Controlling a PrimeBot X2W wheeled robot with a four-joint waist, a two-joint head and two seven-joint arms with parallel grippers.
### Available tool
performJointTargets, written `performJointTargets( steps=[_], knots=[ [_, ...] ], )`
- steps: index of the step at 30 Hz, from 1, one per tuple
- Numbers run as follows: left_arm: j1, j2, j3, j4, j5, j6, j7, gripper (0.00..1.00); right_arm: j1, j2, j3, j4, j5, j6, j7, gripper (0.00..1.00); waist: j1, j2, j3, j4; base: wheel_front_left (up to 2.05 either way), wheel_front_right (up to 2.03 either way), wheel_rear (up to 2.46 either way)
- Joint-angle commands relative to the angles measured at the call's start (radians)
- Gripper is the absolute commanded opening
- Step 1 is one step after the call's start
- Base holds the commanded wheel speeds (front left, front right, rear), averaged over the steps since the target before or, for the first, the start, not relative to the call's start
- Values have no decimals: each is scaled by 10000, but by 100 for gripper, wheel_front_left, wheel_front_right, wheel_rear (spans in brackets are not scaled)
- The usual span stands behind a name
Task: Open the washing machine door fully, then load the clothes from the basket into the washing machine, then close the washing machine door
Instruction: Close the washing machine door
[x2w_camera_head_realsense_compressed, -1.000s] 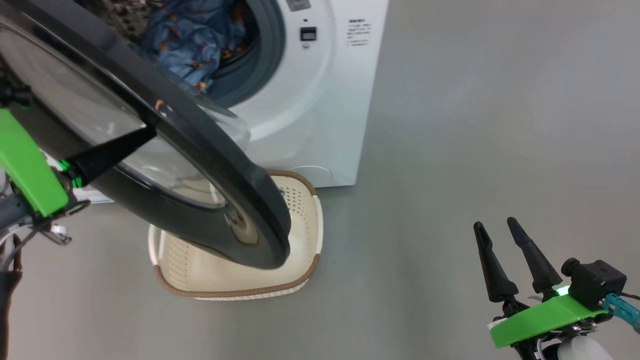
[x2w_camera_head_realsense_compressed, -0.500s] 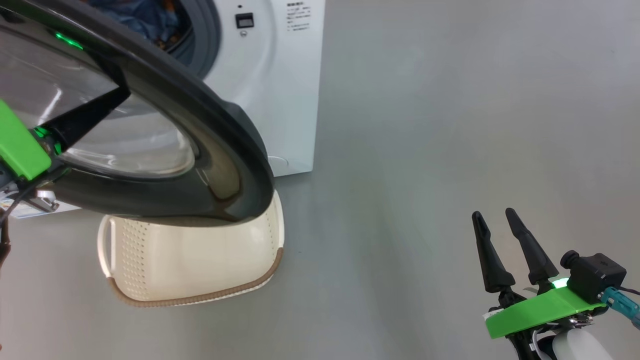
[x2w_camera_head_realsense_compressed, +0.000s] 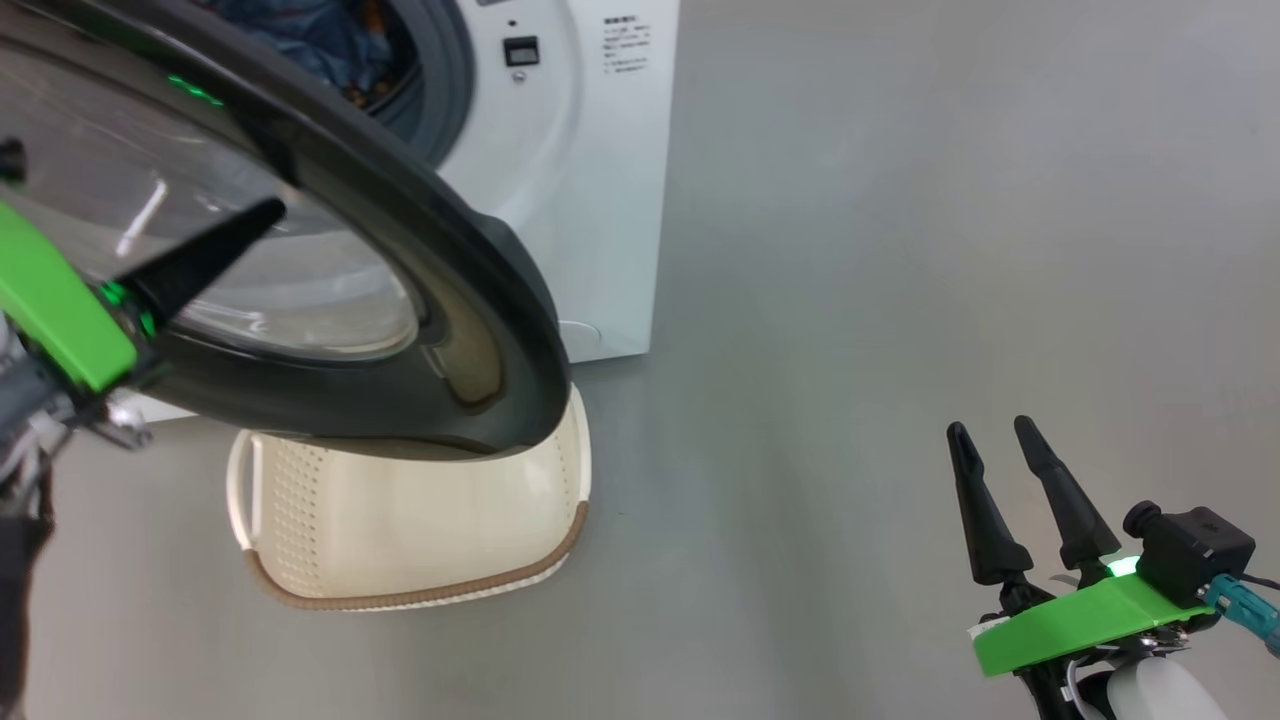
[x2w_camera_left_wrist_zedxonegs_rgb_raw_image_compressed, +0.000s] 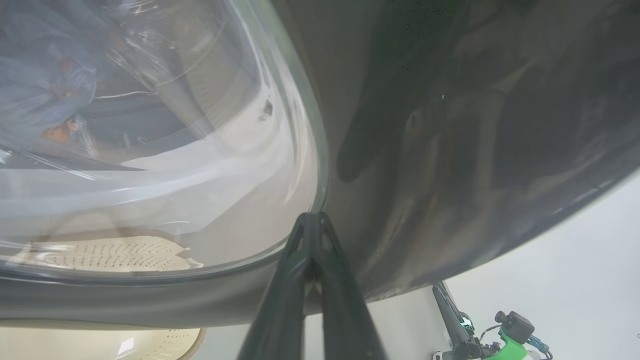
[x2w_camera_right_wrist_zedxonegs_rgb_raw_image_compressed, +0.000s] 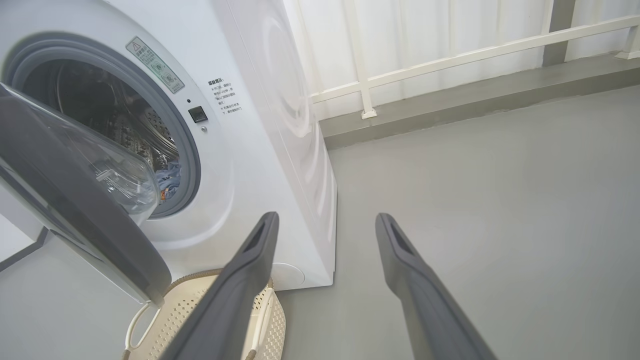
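The washing machine door (x2w_camera_head_realsense_compressed: 480, 300) stood partly open, hinged on the left and swung out from the white washing machine (x2w_camera_head_realsense_compressed: 590, 200). Its free edge pointed to the near right and its clear glass bowl bulged back toward the drum mouth. From above, the glossy black rim overhung the far part of the basket (x2w_camera_head_realsense_compressed: 400, 598). The cream basket sat on the grey floor (x2w_camera_head_realsense_compressed: 900, 250) just in front of the machine's lower right corner, with its long sides running left to right along the machine's front. The clothes (x2w_camera_head_realsense_compressed: 320, 35), blue cloth with orange-brown print, lay inside the drum behind the grey seal, and a fold showed at the bottom of the opening (x2w_camera_right_wrist_zedxonegs_rgb_raw_image_compressed: 167, 177). The left gripper (x2w_camera_head_realsense_compressed: 265, 215) was at the door's outer face with its two dark fingers pressed together and nothing between them. Their joined tip (x2w_camera_left_wrist_zedxonegs_rgb_raw_image_compressed: 312, 217) pointed at the line where the glass met the rim (x2w_camera_left_wrist_zedxonegs_rgb_raw_image_compressed: 450, 150). I could not tell whether it actually touched. The right gripper (x2w_camera_head_realsense_compressed: 990, 430) hung well apart on the near right above bare floor. Its fingers were spread wide and empty (x2w_camera_right_wrist_zedxonegs_rgb_raw_image_compressed: 326, 217), pointing far and a little left, over the bare floor past the machine's right side (x2w_camera_right_wrist_zedxonegs_rgb_raw_image_compressed: 265, 125).
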Motion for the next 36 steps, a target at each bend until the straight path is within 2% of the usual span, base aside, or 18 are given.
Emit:
performJointTargets(
  steps=[1,8,12,13,16,17,18,19,20,22,36],
  knots=[
    [66,433,382,-349,-128,-52,-99,0,-121,-189,133,-209,-108,52,-80,100,0,-1,-135,156,0,0,0],
    [1427,512,403,-703,-243,-52,-812,0,-5,-308,145,-212,-97,52,-80,100,0,-1,-335,463,0,0,0],
    [2229,538,425,-876,-331,-52,-1288,13,51,-367,130,-227,-95,52,-80,100,0,-1,-380,584,0,0,0],
    [2398,547,407,-898,-321,-52,-1414,24,70,-389,126,-232,-95,52,-80,100,0,-1,-383,619,0,0,0],
    [2878,520,333,-951,-373,-52,-1756,39,131,-456,116,-231,-89,52,-80,100,0,-1,-417,724,0,0,0],
    [3027,530,293,-963,-340,-52,-1893,49,143,-474,109,-232,-85,52,-80,100,0,-1,-426,754,0,0,0],
    [3170,510,259,-956,-332,-52,-2045,65,152,-491,100,-232,-82,52,-80,100,0,-1,-435,785,0,0,0],
    [3170,510,259,-956,-332,-52,-2045,65,152,-491,100,-232,-82,52,-80,100,0,-1,-435,785,0,0,0],
    [3308,464,229,-939,-361,-52,-2193,80,162,-508,96,-229,-81,52,-80,100,0,-1,-461,817,0,0,0],
    [3584,440,124,-874,-323,-52,-2483,100,182,-539,105,-219,-80,52,-80,100,0,-1,-496,869,0,0,0],
    [4876,2,-983,315,78,-52,-5113,100,383,-703,210,-127,-47,52,-80,100,0,-1,-897,1236,0,0,0]
  ],
)
